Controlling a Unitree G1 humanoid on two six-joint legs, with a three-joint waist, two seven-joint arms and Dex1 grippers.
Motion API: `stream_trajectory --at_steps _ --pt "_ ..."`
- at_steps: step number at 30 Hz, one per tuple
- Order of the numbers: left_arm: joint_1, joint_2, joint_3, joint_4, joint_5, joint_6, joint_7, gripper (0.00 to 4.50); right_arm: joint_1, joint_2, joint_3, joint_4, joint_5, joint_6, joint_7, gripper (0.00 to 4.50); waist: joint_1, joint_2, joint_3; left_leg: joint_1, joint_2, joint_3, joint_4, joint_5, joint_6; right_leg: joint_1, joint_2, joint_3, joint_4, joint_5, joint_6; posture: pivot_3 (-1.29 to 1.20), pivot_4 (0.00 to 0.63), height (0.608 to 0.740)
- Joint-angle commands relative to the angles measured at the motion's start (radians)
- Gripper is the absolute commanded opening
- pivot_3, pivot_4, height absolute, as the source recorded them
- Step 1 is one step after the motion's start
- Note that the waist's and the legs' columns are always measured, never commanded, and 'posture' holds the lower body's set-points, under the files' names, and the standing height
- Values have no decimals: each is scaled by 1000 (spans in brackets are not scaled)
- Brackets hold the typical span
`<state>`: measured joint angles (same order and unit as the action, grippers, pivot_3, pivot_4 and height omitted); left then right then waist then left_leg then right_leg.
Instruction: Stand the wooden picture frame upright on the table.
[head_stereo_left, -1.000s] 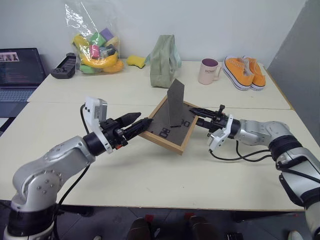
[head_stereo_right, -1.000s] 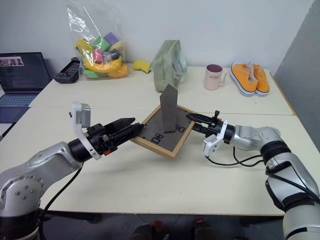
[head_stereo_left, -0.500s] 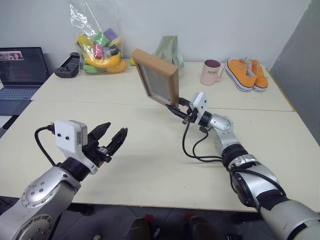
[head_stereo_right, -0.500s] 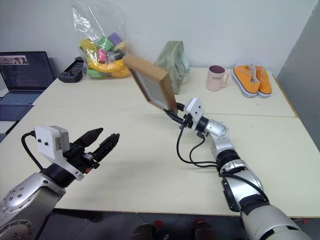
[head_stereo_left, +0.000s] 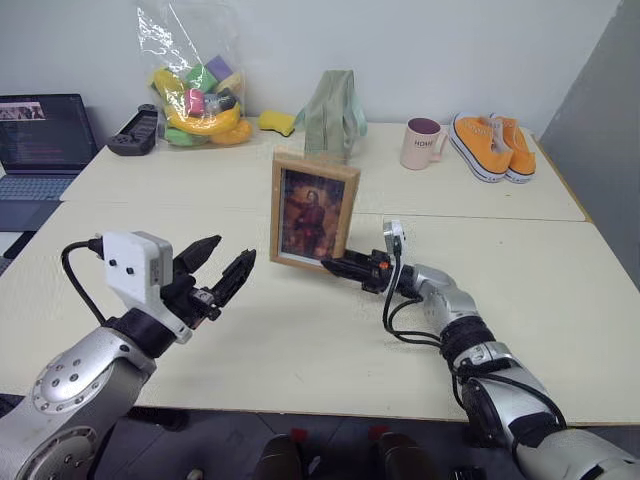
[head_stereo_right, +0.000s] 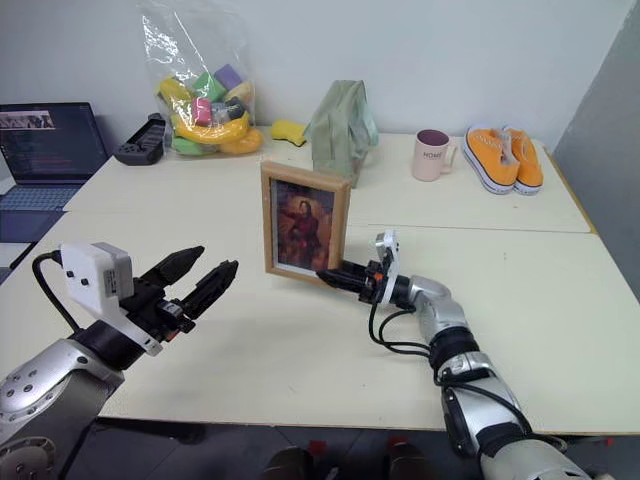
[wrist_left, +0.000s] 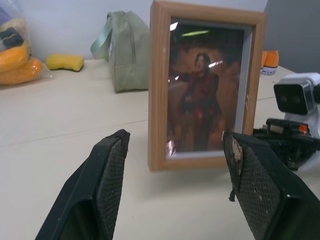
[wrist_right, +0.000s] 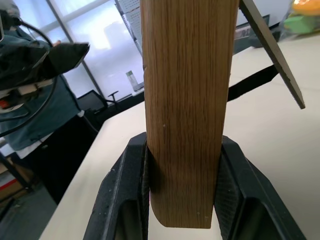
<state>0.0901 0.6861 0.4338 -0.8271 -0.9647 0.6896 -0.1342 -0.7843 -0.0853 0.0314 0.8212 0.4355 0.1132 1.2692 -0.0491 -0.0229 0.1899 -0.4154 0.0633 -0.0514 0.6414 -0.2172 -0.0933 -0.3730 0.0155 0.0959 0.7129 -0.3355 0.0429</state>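
1. One wooden picture frame (head_stereo_left: 312, 211) is held upright above the middle of the table (head_stereo_left: 300, 350), portrait facing me. In my right wrist view its fold-out stand angles out behind it.
2. My right gripper (head_stereo_left: 335, 266) pinches the frame's lower right corner, one black finger pressed on each face of the wood. That arm lies low over the table and reaches leftward from the right.
3. My left gripper (head_stereo_left: 222, 268) hovers apart from the frame, to its left and nearer to me. Its two fingers (wrist_left: 107, 180) are spread, with nothing between them.
4. Along the far side I count one laptop (head_stereo_left: 40, 140) at the left edge, one black controller (head_stereo_left: 132, 132), one clear bag of coloured toys (head_stereo_left: 195, 85), one yellow sponge (head_stereo_left: 272, 122), one green cloth bag (head_stereo_left: 333, 108), one pink mug (head_stereo_left: 420, 143) and two orange shoes (head_stereo_left: 490, 145).
5. A seam crosses the tabletop from left to right, just behind the frame.
6. The frame is well away from every table edge. The near half of the table is bare around both arms, leaving open room left, right and in front of the frame.
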Motion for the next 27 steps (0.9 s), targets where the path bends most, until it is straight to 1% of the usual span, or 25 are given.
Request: stream_trajectory --at_steps 1,4,11,14,21,27 --pt "2 29 49 -11 -18 2 -12 3180 38 9 -3 -24 -20 -28 22 1328 0 0 0 0 0 0 0 0 0 0 0 0 0 0 0 0 150 740" --pt "37 39 70 -18 -25 14 -12 3180 65 23 -8 24 -51 -86 8 1328 -5 0 0 0 0 0 -1 0 0 0 0 0 0 0 0 0 150 740" --pt "213 57 152 19 31 2 -130 3180 42 21 -35 145 -105 -186 -19 1328 -8 -3 -2 1 1 0 -1 0 0 1 1 0 -2 0 0 0 150 740" --pt "259 59 172 32 50 -3 -177 3180 23 17 -46 181 -115 -217 -26 1328 -6 -6 -3 2 1 0 -1 0 0 2 1 0 -2 0 0 0 150 740" --pt "253 52 172 39 72 0 -199 3180 -18 8 -63 259 -131 -242 -37 1328 -6 -6 -4 3 1 0 -2 0 0 3 1 0 -2 0 0 0 150 740" --pt "240 43 159 32 81 5 -195 3180 -31 1 -71 268 -138 -184 4 1328 -6 -6 -4 3 1 0 -2 0 0 3 1 0 -2 0 0 0 150 740"
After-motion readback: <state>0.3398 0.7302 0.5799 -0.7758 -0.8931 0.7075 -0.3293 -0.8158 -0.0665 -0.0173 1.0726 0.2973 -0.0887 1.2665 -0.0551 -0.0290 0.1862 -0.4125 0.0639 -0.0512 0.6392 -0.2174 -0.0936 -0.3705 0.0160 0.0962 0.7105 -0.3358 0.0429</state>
